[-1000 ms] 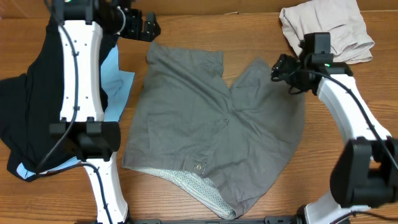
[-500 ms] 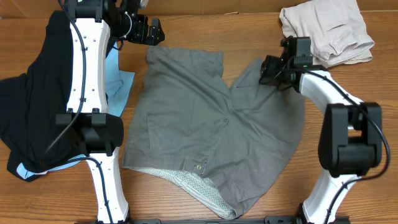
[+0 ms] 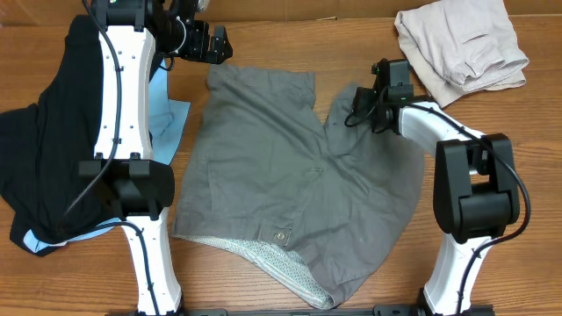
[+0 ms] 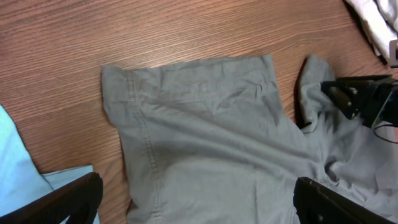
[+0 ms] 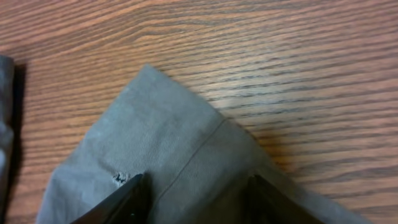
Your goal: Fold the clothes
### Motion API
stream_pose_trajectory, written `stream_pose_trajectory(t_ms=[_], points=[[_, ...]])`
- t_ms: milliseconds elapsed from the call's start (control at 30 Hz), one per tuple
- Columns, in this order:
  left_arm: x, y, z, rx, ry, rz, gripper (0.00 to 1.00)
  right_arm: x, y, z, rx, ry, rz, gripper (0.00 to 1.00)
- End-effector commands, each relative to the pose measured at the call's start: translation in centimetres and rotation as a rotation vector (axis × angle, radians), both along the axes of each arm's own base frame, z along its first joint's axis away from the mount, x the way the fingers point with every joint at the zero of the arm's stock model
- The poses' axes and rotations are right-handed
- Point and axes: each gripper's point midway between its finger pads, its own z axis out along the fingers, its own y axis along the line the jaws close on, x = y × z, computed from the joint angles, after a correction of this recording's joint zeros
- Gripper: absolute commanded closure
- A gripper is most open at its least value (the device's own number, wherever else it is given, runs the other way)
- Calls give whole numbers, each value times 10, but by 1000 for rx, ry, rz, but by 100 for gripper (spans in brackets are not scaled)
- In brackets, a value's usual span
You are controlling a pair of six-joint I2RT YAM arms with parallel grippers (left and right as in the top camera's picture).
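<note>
Shorts (image 3: 290, 193) of mid-grey cloth lie spread flat in the middle of the tabletop (image 3: 263, 39), with the waistband toward the robot and the two legs pointing to the far edge. The far corner of the right leg lies just beyond the fingers of the right tool (image 5: 196, 202), so the right arm is the nearer one. Its jaws stand about half apart, astride the cloth, and I judge that they do not pinch it yet. The left tool (image 3: 209, 42) hangs wide open just beyond the hem of the left leg and holds nothing.
</note>
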Motion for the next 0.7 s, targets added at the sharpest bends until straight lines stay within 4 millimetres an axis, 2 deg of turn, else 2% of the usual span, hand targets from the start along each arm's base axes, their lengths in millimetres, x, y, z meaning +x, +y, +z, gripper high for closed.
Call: stream_pose_trajectory(t_ms=[0, 167, 267, 333, 467, 567, 633, 667], points=[[1, 2, -3, 7, 2, 2, 0, -3, 3, -28, 5, 50, -40, 51], [2, 2, -3, 7, 1, 1, 0, 3, 2, -51, -8, 41, -47, 51], [3, 2, -2, 7, -7, 1, 0, 21, 1, -45, -11, -31, -50, 47], [5, 2, -2, 7, -15, 1, 0, 38, 3, -32, -2, -96, -50, 44], [8, 2, 0, 6, -28, 1, 0, 70, 8, 9, 4, -182, -32, 42], [8, 2, 0, 7, -28, 1, 0, 82, 9, 44, -7, -145, -27, 25], [7, 2, 0, 7, -27, 1, 0, 79, 9, 68, -17, -88, -25, 14], [8, 2, 0, 7, -27, 1, 0, 75, 8, 82, -18, -56, -24, 2]])
